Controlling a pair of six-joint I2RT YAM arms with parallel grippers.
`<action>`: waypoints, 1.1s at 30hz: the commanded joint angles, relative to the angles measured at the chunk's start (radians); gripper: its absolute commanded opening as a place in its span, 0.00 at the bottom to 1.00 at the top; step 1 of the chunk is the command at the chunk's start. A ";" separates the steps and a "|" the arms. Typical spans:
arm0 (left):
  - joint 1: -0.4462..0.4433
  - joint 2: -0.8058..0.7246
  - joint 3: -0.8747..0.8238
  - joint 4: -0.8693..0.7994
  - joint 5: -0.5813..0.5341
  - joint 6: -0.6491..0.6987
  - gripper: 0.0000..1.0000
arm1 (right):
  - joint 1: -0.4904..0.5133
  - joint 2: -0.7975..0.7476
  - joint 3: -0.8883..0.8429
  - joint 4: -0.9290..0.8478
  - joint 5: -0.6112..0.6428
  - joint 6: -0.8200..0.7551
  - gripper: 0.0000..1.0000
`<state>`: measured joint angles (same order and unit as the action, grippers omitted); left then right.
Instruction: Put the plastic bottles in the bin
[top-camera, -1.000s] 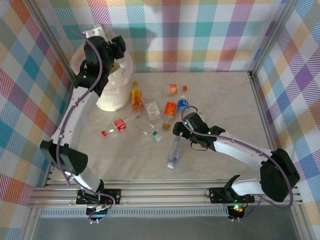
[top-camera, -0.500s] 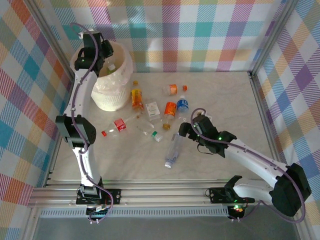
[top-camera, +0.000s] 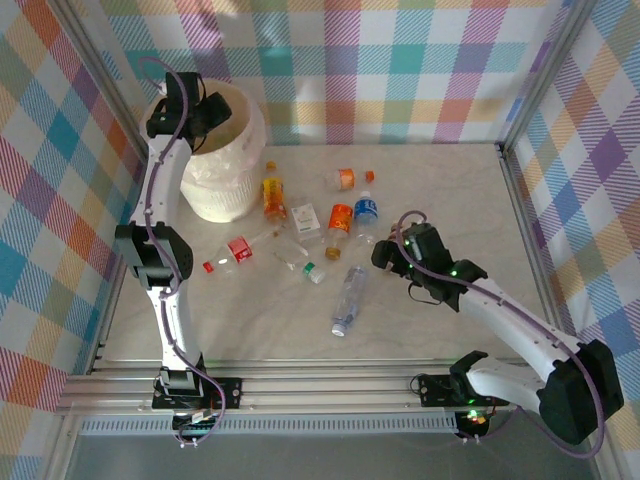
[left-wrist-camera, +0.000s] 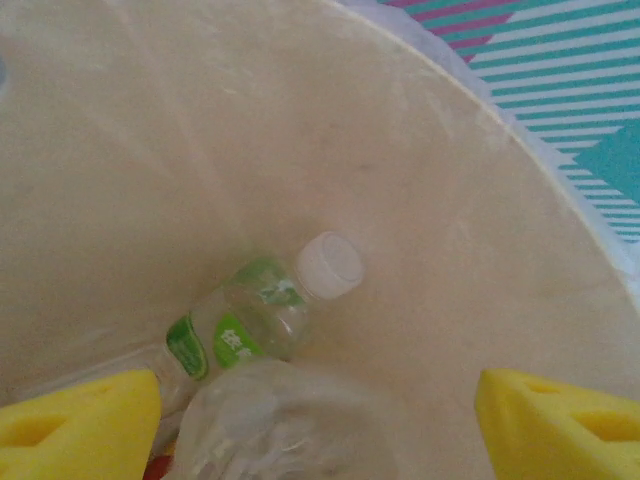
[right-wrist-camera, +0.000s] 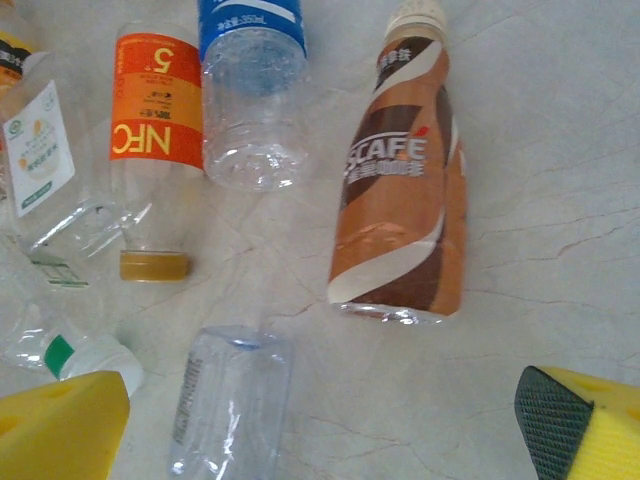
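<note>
My left gripper (top-camera: 203, 112) hangs over the mouth of the cream bin (top-camera: 228, 172), its yellow jaws wide open. Inside the bin (left-wrist-camera: 470, 220), a blurred clear bottle (left-wrist-camera: 285, 425) sits below my left gripper (left-wrist-camera: 320, 430), above a green-labelled bottle (left-wrist-camera: 262, 322) with a white cap. My right gripper (top-camera: 384, 256) is open low over the table. Ahead of my right gripper (right-wrist-camera: 320, 430) lie a brown coffee bottle (right-wrist-camera: 402, 185), a blue-labelled bottle (right-wrist-camera: 250, 95), an orange NFC bottle (right-wrist-camera: 152, 140) and a clear bottle (right-wrist-camera: 232, 400). That clear bottle (top-camera: 347, 298) lies left of the right gripper.
More bottles lie between bin and right arm: a red-labelled one (top-camera: 237, 250), an orange one (top-camera: 272, 196), a green-capped one (top-camera: 306, 268), a white-labelled one (top-camera: 305, 218) and an orange-capped one (top-camera: 346, 178). Checked walls close the table's back and sides. The table's far right is bare marble (top-camera: 460, 200).
My left gripper has settled over the bin and opened, letting go of the clear bottle. My right gripper has drawn back to the right, away from the clear bottle on the table.
</note>
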<state>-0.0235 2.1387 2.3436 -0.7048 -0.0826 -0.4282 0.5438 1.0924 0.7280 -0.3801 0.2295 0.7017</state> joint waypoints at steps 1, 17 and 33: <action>0.006 -0.046 0.037 -0.029 0.062 -0.015 0.85 | -0.031 0.039 0.018 -0.021 -0.050 -0.083 1.00; -0.003 -0.399 -0.381 0.323 0.329 -0.050 1.00 | -0.093 0.325 0.115 0.047 -0.074 -0.064 0.93; -0.005 -0.620 -0.662 0.498 0.558 -0.122 1.00 | -0.106 0.533 0.148 0.152 -0.005 -0.108 0.72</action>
<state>-0.0246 1.5826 1.7107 -0.2855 0.4145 -0.5247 0.4442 1.6096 0.8516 -0.2600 0.2031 0.6125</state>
